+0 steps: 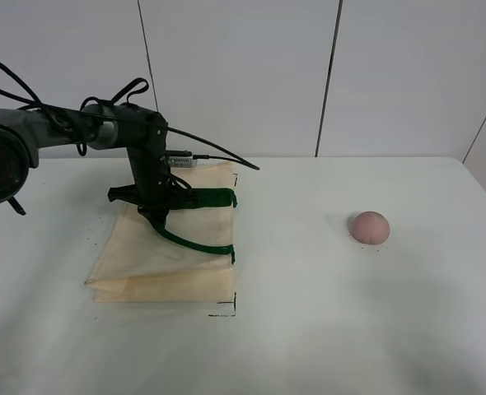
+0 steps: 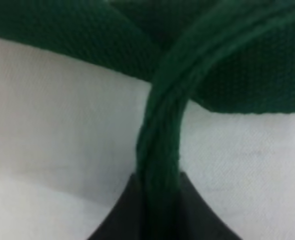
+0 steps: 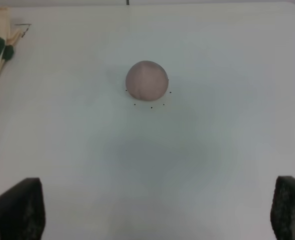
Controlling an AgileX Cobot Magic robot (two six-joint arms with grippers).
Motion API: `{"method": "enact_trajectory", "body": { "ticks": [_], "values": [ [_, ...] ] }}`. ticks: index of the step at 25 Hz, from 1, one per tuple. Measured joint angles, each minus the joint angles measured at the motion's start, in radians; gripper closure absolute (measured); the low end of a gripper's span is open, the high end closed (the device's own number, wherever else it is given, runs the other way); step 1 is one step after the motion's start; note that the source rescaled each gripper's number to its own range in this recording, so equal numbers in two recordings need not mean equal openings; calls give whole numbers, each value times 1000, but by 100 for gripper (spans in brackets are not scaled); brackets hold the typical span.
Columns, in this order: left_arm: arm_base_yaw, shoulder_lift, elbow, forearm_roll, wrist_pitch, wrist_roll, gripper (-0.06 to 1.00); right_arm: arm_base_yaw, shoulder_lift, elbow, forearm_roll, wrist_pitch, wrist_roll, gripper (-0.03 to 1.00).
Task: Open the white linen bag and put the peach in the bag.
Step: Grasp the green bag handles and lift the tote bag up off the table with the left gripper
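1. Green strap handle [image 2: 160, 150] fills the left wrist view, running edge-on between the two dark fingers [image 2: 117, 220] of the left gripper [image 2: 160, 210], which are clamped on it.
2. That strap belongs to the white linen bag [image 1: 169, 263], which lies on the left part of the table [image 1: 325, 329]. Its handles are at the edge that faces the middle of the table.
3. From the gripper the held strap curves down in a loop to the bag's right edge. A second green strap [image 1: 214, 197] lies across the cloth further back.
4. Whether the bag's mouth has parted cannot be told from the high view.
5. The peach [image 1: 369, 227] sits on the bare tabletop on the right side, well apart from the bag, with nothing touching it. A few tiny dark dots [image 3: 151, 107] ring it on the table.
6. The right gripper [image 3: 152, 215] hangs above the table on the near side of the peach. Its two dark fingertips [image 3: 17, 210] are spread wide apart and hold nothing.
7. A black corner mark [image 1: 226, 311] is drawn on the table just beside the bag's near right corner.
8. Black cables [image 1: 218, 152] trail off the left arm [image 1: 78, 127], which reaches in from the left.
9. White wall panels [image 1: 243, 74] stand behind the table.
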Motion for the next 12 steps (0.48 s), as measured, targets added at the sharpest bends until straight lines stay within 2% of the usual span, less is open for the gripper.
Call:
{"method": "enact_trajectory", "body": {
  "ticks": [6, 12],
  "values": [
    [0, -30, -72, 16, 59, -7, 94, 0, 0, 0, 0, 0, 0, -3],
    [0, -112, -317, 12, 268, 156, 94, 0, 0, 0, 0, 0, 0, -3]
  ]
}}
